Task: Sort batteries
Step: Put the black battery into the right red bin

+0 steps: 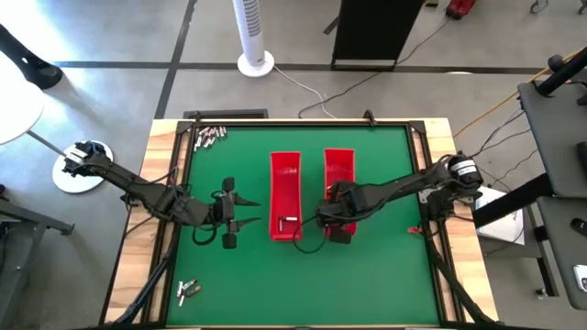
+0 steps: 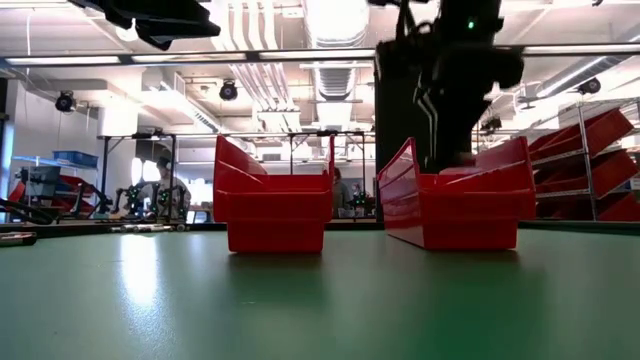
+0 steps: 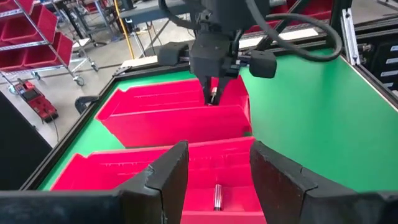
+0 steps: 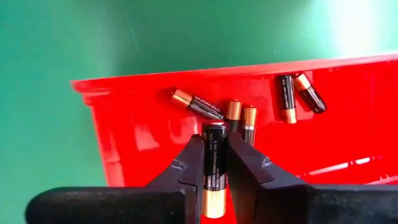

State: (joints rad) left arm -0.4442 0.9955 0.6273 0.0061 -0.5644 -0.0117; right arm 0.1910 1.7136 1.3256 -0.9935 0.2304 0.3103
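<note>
A: While the right arm reaches over the right-hand long red plastic tray, its hand is clamped on one black-and-copper cylindrical battery, pinched between both fingers, copper end toward the wrist.

B: Noted. Held above that tray's near end?

A: Yes. Five more black-and-copper batteries lie loose on the tray floor below: one slanted, two side by side just behind the held one, two more off to the side near the wall.

B: Left arm?

A: Left hand hangs with its fingers parted and nothing between them, just beside the near end of the left-hand long red plastic tray. Two batteries lie on that tray's floor, close to the end wall.

B: Unsorted stock?

A: A loose cluster of small batteries at the far left corner of the green surface, some with reddish ends. A smaller bunch of batteries near the front left corner. Both well apart from the trays.

B: Trays themselves?

A: Side by side, parallel, a narrow gap between them.
</note>
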